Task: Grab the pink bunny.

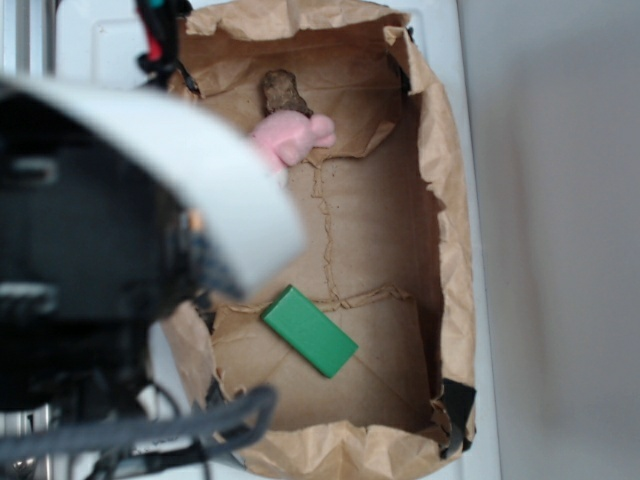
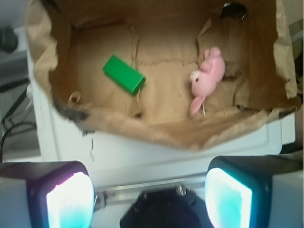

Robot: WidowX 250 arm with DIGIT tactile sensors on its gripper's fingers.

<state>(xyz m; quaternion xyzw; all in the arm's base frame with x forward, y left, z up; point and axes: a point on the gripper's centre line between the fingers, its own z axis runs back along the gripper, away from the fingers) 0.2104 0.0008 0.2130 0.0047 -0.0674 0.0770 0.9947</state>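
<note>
Three things in the box: the pink bunny (image 2: 208, 76), a small brown lump beside it, and a green block (image 2: 124, 74) well apart from them on the brown paper lining (image 2: 161, 99).
Pink bunny: lies on its side near one end of the box (white muzzle and one long ear show in the wrist view); the brown lump lies right against it.
Green block: flat on the paper, toward the other end.
Gripper (image 2: 151, 199): spread wide and empty, outside the box wall, both fingers (image 2: 70, 199) in the wrist view's lower corners.
Box: sits on a white worktop (image 2: 142, 156).
</note>
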